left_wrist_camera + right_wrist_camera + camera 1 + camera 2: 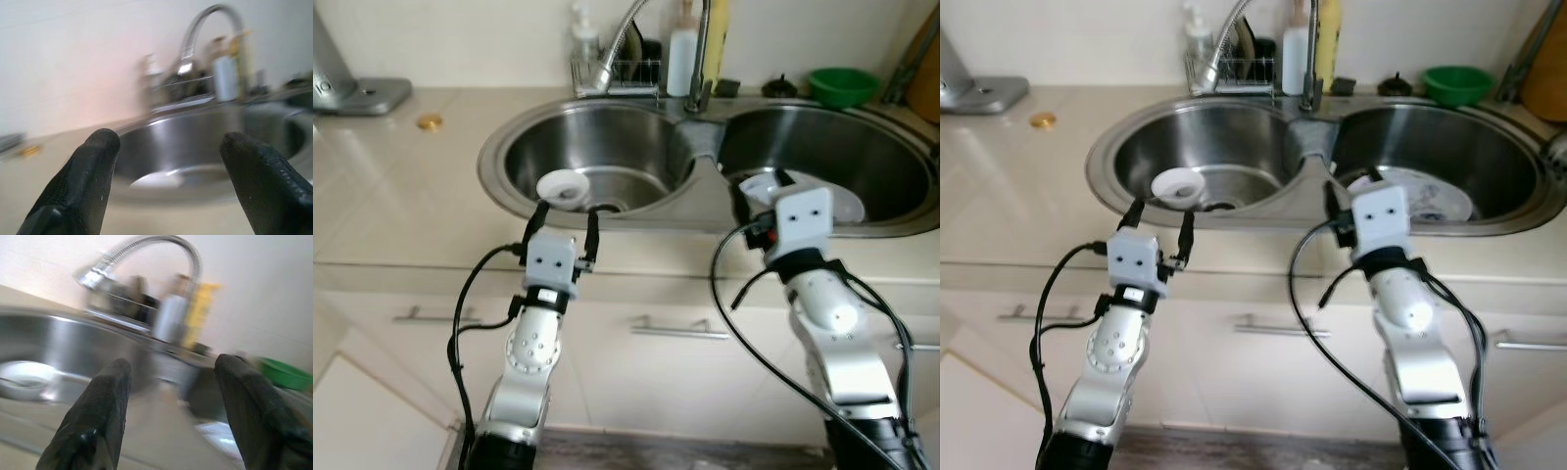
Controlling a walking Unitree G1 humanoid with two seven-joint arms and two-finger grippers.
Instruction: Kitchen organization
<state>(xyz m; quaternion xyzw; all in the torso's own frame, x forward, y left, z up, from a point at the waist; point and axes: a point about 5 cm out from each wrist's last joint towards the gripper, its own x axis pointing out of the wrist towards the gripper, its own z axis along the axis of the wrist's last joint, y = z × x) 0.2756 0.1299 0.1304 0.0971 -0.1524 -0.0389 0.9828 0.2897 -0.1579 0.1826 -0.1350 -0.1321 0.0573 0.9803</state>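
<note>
Careful: both grippers, left (566, 223) and right (168, 396), hang with fingers apart at the sink's (499, 171) near rim; reaching low could strike it before the bowl (562, 188).

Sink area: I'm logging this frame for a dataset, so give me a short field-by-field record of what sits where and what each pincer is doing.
sink: double steel sink, set in a pale counter
left basin: small white bowl near the drain
right basin: white plate lying on the bottom
behind sink: faucet, white bottle, yellow bottle, green bowl
left pincer: open, at the front rim before the white bowl, holding nothing
right pincer: open, at the front rim near the divider, holding nothing
</note>
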